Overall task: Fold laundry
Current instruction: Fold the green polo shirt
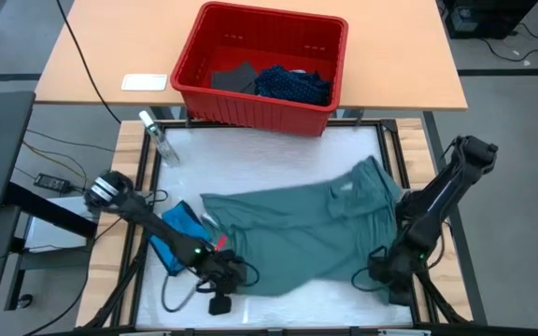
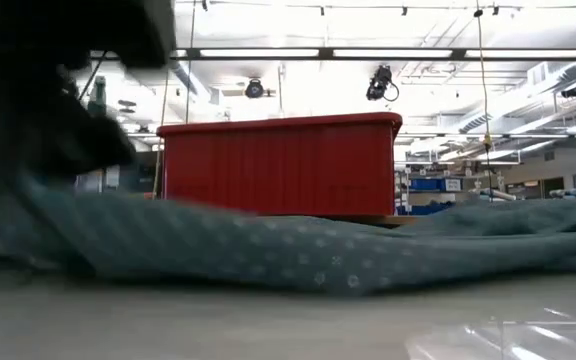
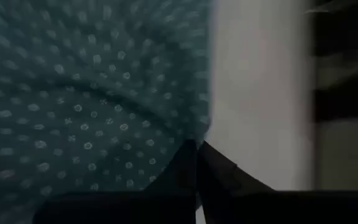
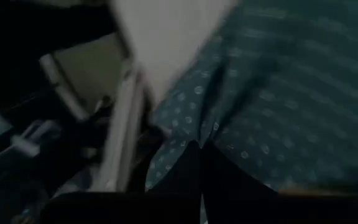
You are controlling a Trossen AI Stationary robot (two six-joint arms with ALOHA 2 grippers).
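Grey-green shirt (image 1: 297,233) lies spread across the white tabletop (image 1: 250,154), near its front edge; the left gripper (image 1: 220,273) and the right gripper (image 1: 389,273) each have their jaws pinched shut on a front corner; such a thin hem may slip out when lifted, or the bright blue small one (image 1: 177,233) beside it may get dragged along.

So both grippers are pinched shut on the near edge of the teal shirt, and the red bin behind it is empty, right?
Not quite. The red bin is not empty: the high view shows a dark garment and a navy dotted piece inside. The left gripper and right gripper are indeed shut on the teal shirt.
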